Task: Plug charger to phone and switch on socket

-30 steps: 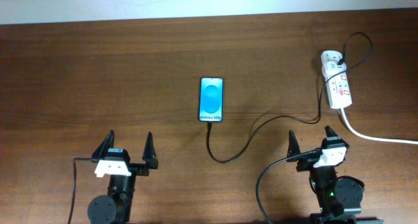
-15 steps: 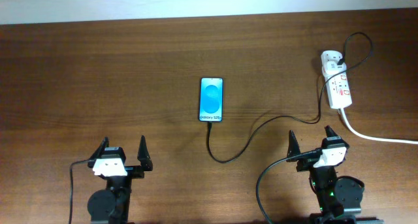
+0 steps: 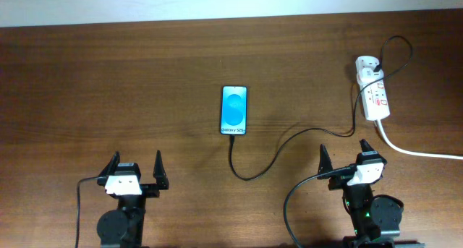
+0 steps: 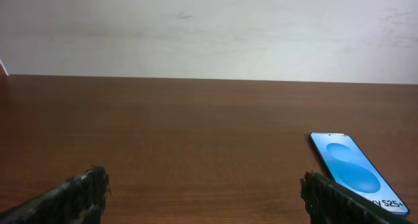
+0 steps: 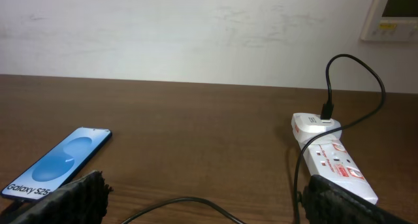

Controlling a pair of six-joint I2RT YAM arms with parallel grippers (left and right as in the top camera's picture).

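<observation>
The phone lies flat at the table's middle with its blue screen up; it also shows in the left wrist view and the right wrist view. The thin black charger cable runs from the phone's near end in a loop to the white adapter on the socket at the far right, which also shows in the right wrist view. My left gripper is open and empty at the near left. My right gripper is open and empty, just near the socket.
A thick white cord runs from the socket off the right edge. A pale wall stands behind the table, with a white control panel on it at the right.
My left gripper has drawn back slightly toward the near edge and to the left, still open. The right arm, phone, cable and socket have not moved.
</observation>
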